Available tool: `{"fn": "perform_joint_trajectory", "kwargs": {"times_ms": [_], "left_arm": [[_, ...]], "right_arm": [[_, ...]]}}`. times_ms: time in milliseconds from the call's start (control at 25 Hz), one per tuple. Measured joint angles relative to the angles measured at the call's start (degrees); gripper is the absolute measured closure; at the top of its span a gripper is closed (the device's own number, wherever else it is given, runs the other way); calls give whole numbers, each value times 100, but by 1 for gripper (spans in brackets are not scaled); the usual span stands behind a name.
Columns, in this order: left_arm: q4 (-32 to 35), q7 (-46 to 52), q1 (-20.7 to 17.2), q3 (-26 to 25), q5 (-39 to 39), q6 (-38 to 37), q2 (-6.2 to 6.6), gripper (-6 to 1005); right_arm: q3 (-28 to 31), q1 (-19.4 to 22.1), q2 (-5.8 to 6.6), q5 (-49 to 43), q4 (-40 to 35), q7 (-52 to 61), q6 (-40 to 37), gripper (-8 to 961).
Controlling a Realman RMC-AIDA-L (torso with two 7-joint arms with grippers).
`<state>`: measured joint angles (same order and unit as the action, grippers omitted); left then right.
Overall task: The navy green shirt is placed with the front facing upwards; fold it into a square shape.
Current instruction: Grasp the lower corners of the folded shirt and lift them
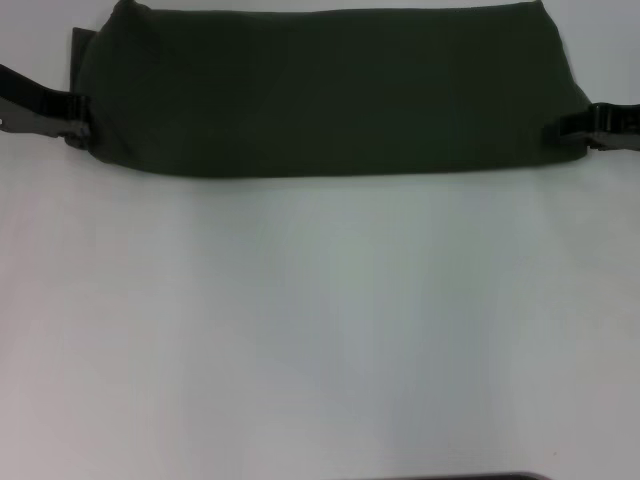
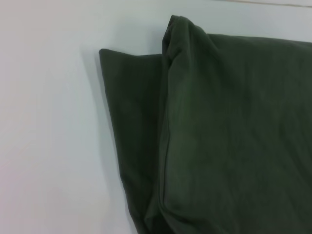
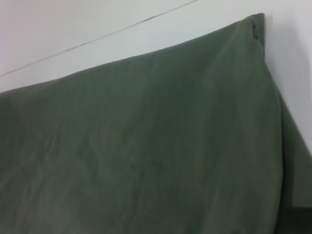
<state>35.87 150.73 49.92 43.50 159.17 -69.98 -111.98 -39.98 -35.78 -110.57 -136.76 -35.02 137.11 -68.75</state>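
Bare white table point(image 1: 320, 330) nearest; beyond it, dark olive-green cotton shirt point(image 1: 325, 90) folded into a wide band. Left hand point(image 1: 78, 118) pinches one end; right hand point(image 1: 560, 132) is closing at the other.

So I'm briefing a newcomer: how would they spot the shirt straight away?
On the white table, look to the far edge. The navy green shirt lies there as a wide folded band between the left gripper and right gripper, the only dark cloth present.
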Motion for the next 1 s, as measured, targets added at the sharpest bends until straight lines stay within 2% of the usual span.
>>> {"fn": "perform_joint_trajectory", "kwargs": {"times_ms": [480,680,920,1000], "left_arm": [[-44,-19,70,83,100,-168,23,948],[-5,-137,54,88,124,-535,57,947],[176,-225,-62,100,284,-945,48,945],[426,-273,-181,111,396,-1318,7,945]], "right_arm": [[-24,-23,12,-88,-32,41,-31,721],[-78,-30,39,-254,-53,66,-317,934],[-94,10,45,-501,-73,96,-769,941],[-101,43,43,-595,-124,97,-970,941]]}}
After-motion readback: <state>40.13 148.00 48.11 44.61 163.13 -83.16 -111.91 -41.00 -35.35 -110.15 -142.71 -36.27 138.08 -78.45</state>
